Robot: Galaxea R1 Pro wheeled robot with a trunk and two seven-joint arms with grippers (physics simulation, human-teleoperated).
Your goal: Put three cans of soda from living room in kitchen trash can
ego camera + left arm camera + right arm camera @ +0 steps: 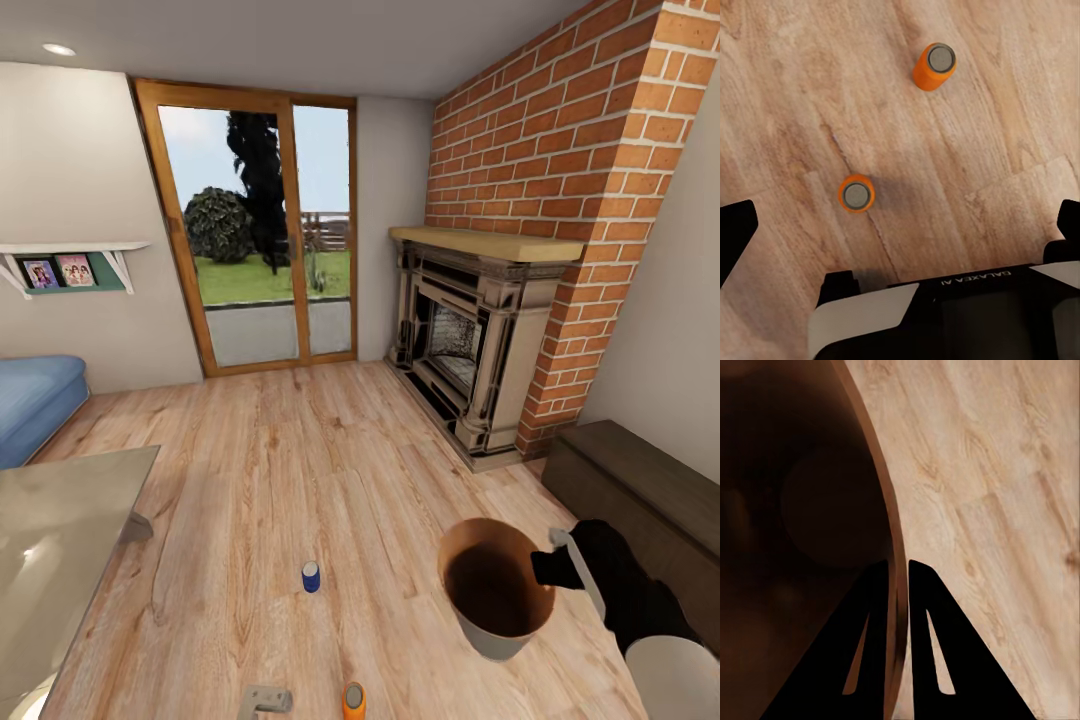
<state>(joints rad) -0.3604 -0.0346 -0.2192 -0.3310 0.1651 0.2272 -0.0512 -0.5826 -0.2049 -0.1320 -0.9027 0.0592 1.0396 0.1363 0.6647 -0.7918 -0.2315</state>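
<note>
From the head camera, the robot is standing in the living room by the brick fireplace (480, 340), and the right tool (553, 568) is holding the trash can (497, 592) by its rim; a blue soda can (311, 577) is standing on the wood floor (300, 470). In the left wrist view, the left tool (900, 225) is hanging wide open, empty, over two orange soda cans (856, 193) (934, 66). In the right wrist view, the fingers (870, 652) are pinching the rim. I judge that collecting is starting; next the left tool must descend on the nearer orange can.

my head camera: high, facing fireplace (470, 345) across floor (300, 470). left wrist: straight down, near orange can (856, 193). right wrist: close on bin rim (881, 510), shared with head.
</note>
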